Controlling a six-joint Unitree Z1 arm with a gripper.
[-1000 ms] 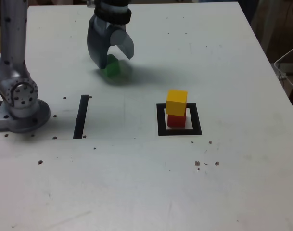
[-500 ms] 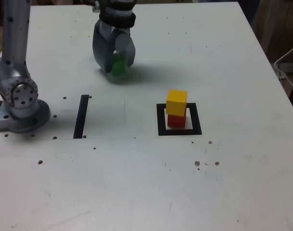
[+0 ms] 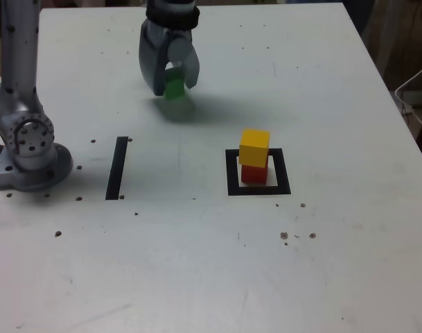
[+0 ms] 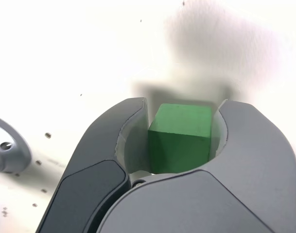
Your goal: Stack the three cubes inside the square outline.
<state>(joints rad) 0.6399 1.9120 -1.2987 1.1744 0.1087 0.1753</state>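
My gripper is shut on the green cube at the back of the table, left of centre in the exterior view. The cube hangs a little above the surface, with its shadow under it. In the wrist view the green cube sits squeezed between the two grey fingers of the gripper. The yellow cube rests on the red cube inside the square outline, to the exterior view's right of and nearer than the gripper.
A straight black strip lies on the white table to the exterior view's left of the outline. The arm's grey base stands at the table's left edge. Small dark specks dot the surface.
The gripper, open around the green cube a second ago, has shut on it and lifted it slightly, shifting to the exterior view's right. The yellow-on-red stack has not moved.
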